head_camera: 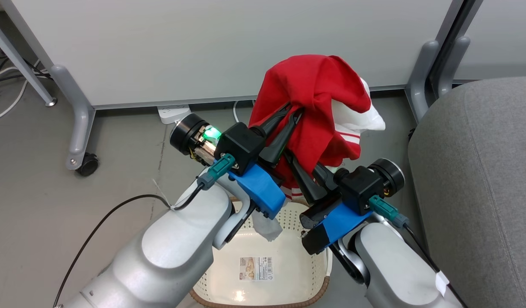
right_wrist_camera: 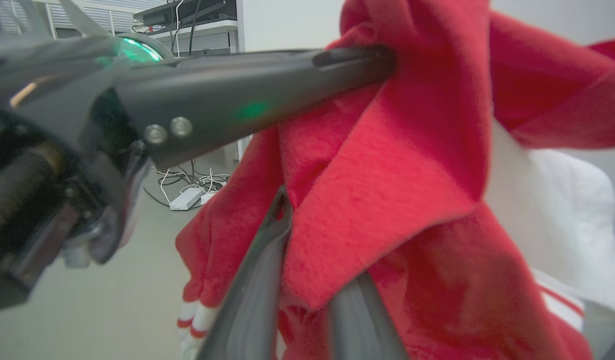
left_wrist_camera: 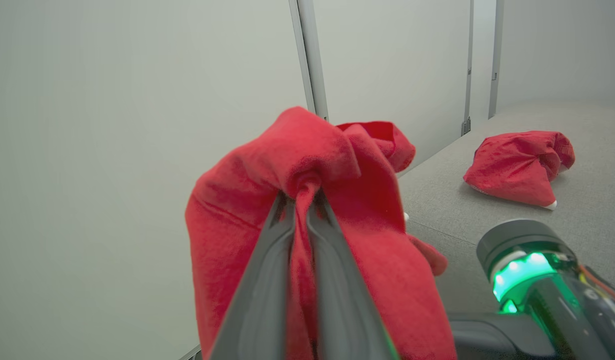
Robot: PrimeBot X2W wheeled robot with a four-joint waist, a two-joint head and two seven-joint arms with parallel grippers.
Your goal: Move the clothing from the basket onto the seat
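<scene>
A red piece of clothing [head_camera: 314, 98] with a white part and white striped trim hangs in the air above the basket [head_camera: 288, 282]. My left gripper [head_camera: 295, 110] is shut on a fold near its top; in the left wrist view the fingers [left_wrist_camera: 267, 280] pinch red cloth. From the lower right my right gripper [head_camera: 294, 162] reaches in under it and is shut on red cloth lower down [right_wrist_camera: 337, 240]. The cream basket holds a label and a small white scrap [head_camera: 267, 226]. The grey seat [head_camera: 481, 179] lies to the right, with another red garment [left_wrist_camera: 517, 165] lying on it.
A white partition wall [head_camera: 229, 47] stands behind on grey feet with a caster [head_camera: 87, 164]. A power strip [head_camera: 174, 112] and cables lie on the floor at its base. A second grey foot [head_camera: 421, 77] stands between the cloth and the seat.
</scene>
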